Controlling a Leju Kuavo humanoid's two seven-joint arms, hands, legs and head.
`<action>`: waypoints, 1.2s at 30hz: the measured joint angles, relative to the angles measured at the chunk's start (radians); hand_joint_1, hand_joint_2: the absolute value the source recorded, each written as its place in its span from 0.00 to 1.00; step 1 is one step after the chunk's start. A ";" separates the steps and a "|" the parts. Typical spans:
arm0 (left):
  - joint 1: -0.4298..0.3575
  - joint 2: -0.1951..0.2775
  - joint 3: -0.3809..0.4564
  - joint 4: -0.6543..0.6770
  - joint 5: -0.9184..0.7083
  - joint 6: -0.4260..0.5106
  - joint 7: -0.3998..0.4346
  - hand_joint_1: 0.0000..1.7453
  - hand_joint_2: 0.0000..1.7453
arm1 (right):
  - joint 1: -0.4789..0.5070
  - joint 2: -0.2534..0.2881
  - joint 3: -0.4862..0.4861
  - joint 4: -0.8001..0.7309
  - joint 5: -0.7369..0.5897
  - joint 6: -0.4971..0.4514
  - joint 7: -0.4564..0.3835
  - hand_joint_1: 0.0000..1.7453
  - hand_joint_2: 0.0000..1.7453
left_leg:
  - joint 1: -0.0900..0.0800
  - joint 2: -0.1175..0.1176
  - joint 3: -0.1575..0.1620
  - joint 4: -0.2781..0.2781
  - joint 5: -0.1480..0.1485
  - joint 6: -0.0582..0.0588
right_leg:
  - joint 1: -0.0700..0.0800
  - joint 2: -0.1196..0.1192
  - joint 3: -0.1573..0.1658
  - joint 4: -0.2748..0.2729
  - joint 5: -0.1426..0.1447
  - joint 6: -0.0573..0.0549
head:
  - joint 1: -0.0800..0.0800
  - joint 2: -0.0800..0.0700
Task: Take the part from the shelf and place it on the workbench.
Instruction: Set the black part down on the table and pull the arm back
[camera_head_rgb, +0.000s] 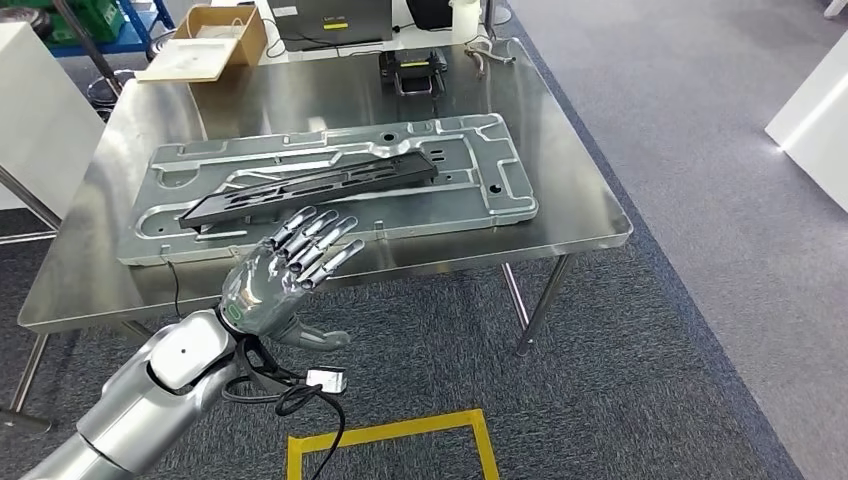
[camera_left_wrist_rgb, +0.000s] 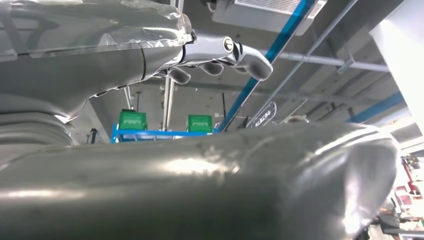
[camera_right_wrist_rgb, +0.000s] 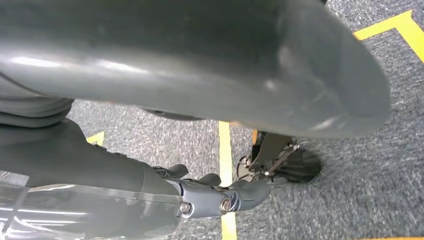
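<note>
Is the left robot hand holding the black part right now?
No, the left robot hand is open and empty, while the black part lies on the metal panel.

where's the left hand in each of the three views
Head view: the left hand sits low and left of centre, fingers spread, empty, at the near edge of the steel workbench, just short of the black part.
Left wrist view: its fingers curl at the top of the picture, against the ceiling.
Right wrist view: not in it.
Shared landmark: the yellow floor tape, in the head and right wrist views.

Black part (camera_head_rgb: 310, 186) and tray (camera_head_rgb: 480, 170) crowd workbench (camera_head_rgb: 560, 140) centre.
</note>
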 joint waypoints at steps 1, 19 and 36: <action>0.000 0.002 0.000 -0.001 0.000 0.000 0.000 0.00 0.00 | 0.000 0.000 0.000 0.000 0.000 0.000 0.000 0.00 0.00 | 0.002 -0.002 -0.013 0.031 -0.037 -0.006 | -0.003 -0.002 -0.012 -0.003 0.012 -0.006 | 0.000 0.000; 0.040 0.012 -0.003 0.007 -0.072 -0.010 0.046 0.00 0.00 | 0.005 -0.004 0.001 -0.001 0.000 -0.001 -0.001 0.00 0.00 | 0.008 0.003 0.097 -0.035 -0.048 0.047 | -0.009 0.001 -0.206 0.212 -0.062 0.052 | 0.001 0.000; 0.133 0.009 0.001 0.141 0.002 -0.126 0.148 0.00 0.00 | 0.018 -0.012 0.001 -0.002 -0.013 -0.007 -0.004 0.00 0.00 | 0.013 0.003 -0.070 0.251 -0.149 -0.017 | 0.007 -0.006 -0.038 -0.031 0.051 -0.005 | 0.001 0.000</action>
